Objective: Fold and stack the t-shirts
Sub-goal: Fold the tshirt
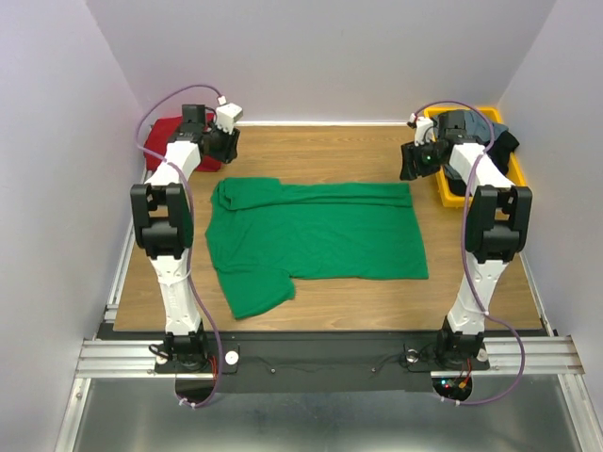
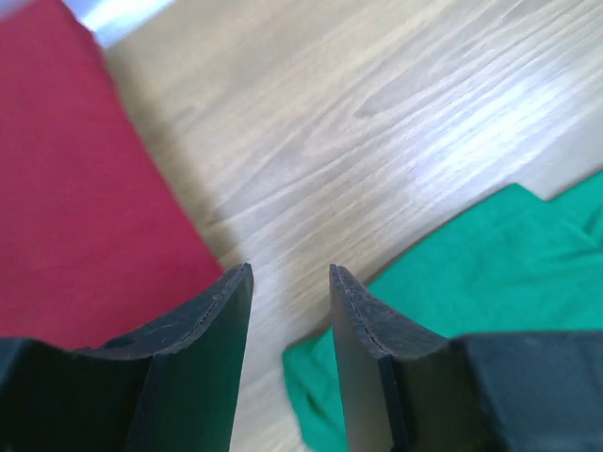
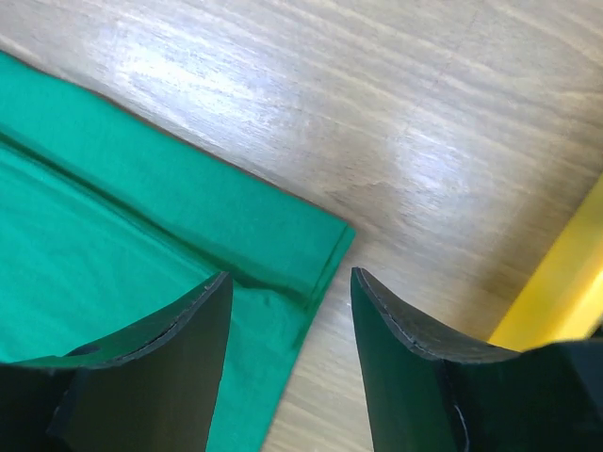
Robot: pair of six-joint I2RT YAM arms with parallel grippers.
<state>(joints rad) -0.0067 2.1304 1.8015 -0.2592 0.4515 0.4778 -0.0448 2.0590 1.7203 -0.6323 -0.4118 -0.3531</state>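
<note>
Left claw (image 2: 290, 275) and right claw (image 3: 290, 275) are seen spread and empty. The green t-shirt (image 1: 320, 235), judged limp and light, should be pinched at its far corners.

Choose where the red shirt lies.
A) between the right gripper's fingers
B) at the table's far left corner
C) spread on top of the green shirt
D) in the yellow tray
B: the red shirt lies at the far left corner of the table, apart from the green shirt and across from the tray.
</note>
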